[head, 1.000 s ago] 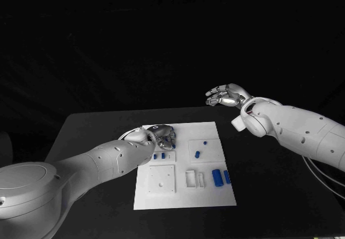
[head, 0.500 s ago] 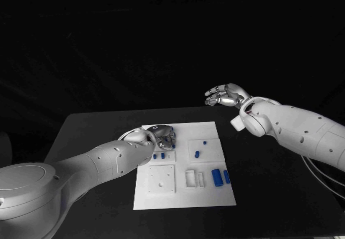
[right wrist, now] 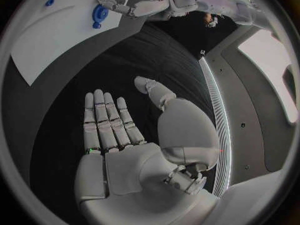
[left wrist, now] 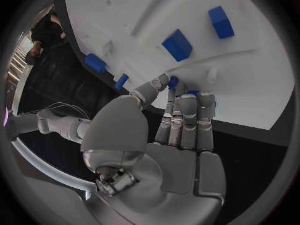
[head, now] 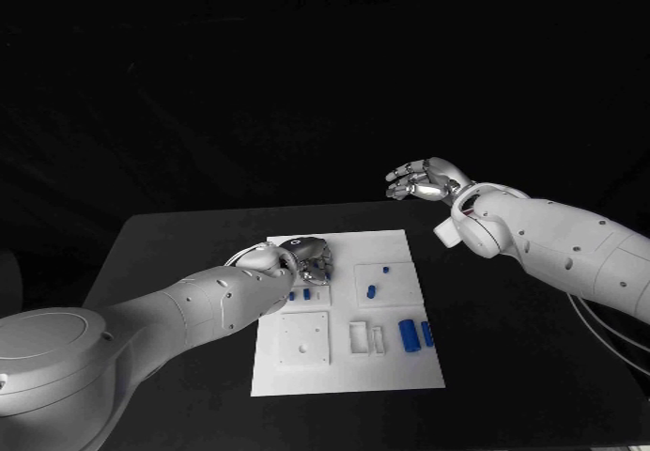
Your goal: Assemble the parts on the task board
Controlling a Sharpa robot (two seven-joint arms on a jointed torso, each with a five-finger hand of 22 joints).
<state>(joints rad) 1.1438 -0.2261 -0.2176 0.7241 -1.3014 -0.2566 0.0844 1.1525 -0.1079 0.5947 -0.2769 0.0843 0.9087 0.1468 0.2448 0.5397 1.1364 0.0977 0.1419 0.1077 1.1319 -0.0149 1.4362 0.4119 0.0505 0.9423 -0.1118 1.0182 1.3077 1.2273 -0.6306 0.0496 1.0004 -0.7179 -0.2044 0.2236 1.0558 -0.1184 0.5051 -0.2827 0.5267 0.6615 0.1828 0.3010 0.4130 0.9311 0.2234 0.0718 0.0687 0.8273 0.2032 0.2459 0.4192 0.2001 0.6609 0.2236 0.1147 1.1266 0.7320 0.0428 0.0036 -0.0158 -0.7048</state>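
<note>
- Your left hand (head: 309,257) is down on the task board (head: 395,362), at its far left part. In the left wrist view its thumb and fingers (left wrist: 187,116) are pressed together on a small blue part (left wrist: 173,81). It looks like a pinch, with the fingertips right at the board.
- Your right hand (head: 425,180) is up in the air, well apart from the board and off to the right of your left hand. Its fingers are spread and it holds nothing.
- Just beyond your left fingertips, a blue block (left wrist: 178,45) and another blue block (left wrist: 221,22) stand up from the board. Two small blue pegs (head: 300,295) sit just beside your left hand, on the side near the robot.
- Two long blue pieces (head: 416,334) lie near the board's right side, closer to the robot than your left hand.
- I think the parts are light, hard and smooth, so they can slip or flip away.
- Take hold of a part by its two flat sides, near the middle, with a soft pinch. Push it in straight, not tilted.
</note>
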